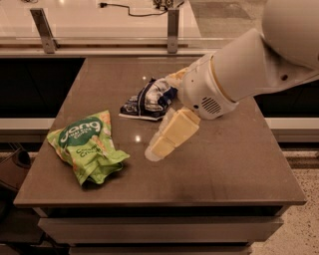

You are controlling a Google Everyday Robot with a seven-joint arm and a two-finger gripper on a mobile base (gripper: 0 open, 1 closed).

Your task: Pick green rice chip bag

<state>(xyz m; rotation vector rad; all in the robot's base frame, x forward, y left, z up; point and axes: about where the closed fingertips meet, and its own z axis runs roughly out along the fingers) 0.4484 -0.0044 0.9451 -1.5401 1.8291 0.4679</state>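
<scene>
A brown matte table (239,169) stands on a speckled floor (299,234). Behind, a pale counter (99,20) carries two metal posts (42,30) and a black cable (130,12). The hand (157,149) hangs over the table's middle.
</scene>
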